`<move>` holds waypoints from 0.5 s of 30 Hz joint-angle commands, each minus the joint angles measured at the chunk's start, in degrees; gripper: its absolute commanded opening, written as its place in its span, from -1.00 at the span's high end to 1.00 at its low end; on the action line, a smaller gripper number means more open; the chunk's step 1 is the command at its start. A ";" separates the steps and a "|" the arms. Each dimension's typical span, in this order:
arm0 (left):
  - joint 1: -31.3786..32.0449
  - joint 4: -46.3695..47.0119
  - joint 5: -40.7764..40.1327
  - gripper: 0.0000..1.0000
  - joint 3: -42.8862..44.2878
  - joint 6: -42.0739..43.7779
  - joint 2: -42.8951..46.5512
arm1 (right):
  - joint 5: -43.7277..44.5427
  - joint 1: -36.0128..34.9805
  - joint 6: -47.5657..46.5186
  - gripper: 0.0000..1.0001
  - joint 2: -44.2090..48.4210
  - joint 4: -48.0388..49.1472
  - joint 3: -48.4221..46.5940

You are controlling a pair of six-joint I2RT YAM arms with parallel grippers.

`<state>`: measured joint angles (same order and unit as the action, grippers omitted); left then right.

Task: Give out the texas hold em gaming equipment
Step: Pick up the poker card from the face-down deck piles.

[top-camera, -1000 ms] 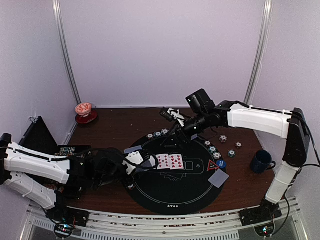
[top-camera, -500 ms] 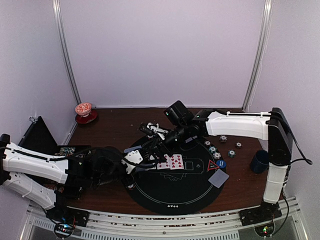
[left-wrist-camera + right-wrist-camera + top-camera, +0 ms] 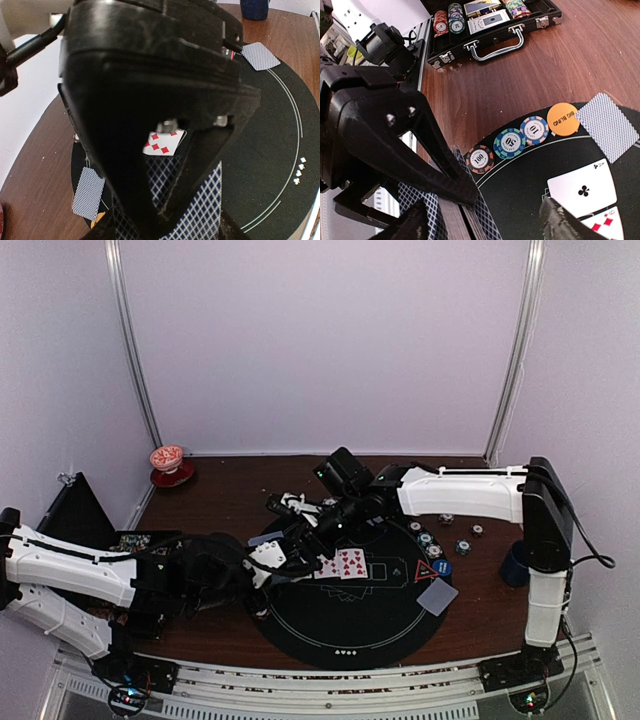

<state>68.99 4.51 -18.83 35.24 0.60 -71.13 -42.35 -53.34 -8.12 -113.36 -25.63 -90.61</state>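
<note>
While pinched in the left gripper [image 3: 260, 562], deck [image 3: 200, 200]: likely light, slick, bendy; lift singles by edges.
Right gripper [image 3: 485, 222]: spread, deck's one o'clock.

Cards [image 3: 200, 210] cropped below — case [image 3: 540, 17] cut off.

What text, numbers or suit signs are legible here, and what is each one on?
"BIG BLIND": orange button
"100": dark red chip
"50": green chip
"10": blue chip
Black club sign: club card
Red diamond signs: diamond card
Print on the boxes in the case: too small to read.
</note>
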 commanded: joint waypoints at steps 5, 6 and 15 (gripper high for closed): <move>-0.10 3.22 0.98 -0.07 0.34 0.58 0.38 | 5.94 -0.32 -3.85 -0.25 0.87 -0.50 -0.57; -0.09 3.18 0.99 -0.07 0.35 0.58 0.37 | 6.60 -0.33 -4.39 -0.20 1.38 -0.47 -0.08; -0.09 3.22 0.99 -0.08 0.35 0.56 0.19 | 12.49 0.16 -6.52 0.00 5.12 0.23 2.69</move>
<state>68.95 4.32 -18.63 35.24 0.62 -71.16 -35.59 -54.11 -12.88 -110.96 -25.58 -89.54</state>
